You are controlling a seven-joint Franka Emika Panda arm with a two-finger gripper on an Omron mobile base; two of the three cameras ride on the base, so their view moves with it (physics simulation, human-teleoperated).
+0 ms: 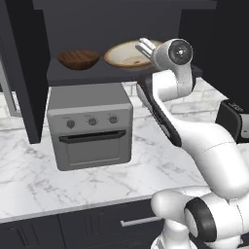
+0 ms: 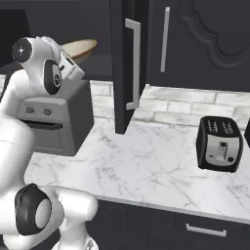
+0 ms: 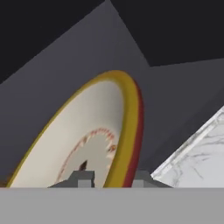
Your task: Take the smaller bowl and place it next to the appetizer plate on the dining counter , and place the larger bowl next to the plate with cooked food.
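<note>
While the base sits parked at the marble kitchen counter [image 1: 97, 170], the arm reaches up over the grey toaster oven [image 1: 91, 127] to the dark shelf [image 1: 87, 74] above it, and the step in hand looks like the pick-up of the larger bowl [image 1: 127, 55]. Closest in, the hand view shows the gripper [image 3: 112, 177] with its two dark fingertips [image 3: 81, 176] straddling the tan-gold rim, one tip inside over the cream bowl floor, the other outside the wall. The jaws stand narrow, just about pinching that rim; whether they have real purchase on it I cannot tell, since the contact sits right at the picture's edge. A little farther left on the same shelf, the smaller bowl [image 1: 79, 59], dark wood, rests untouched, well apart from the hand. Next move, as I read it: if the hold is good, back out under the cabinet with the tilted bowl, then drive to find the plate with cooked food.
</note>
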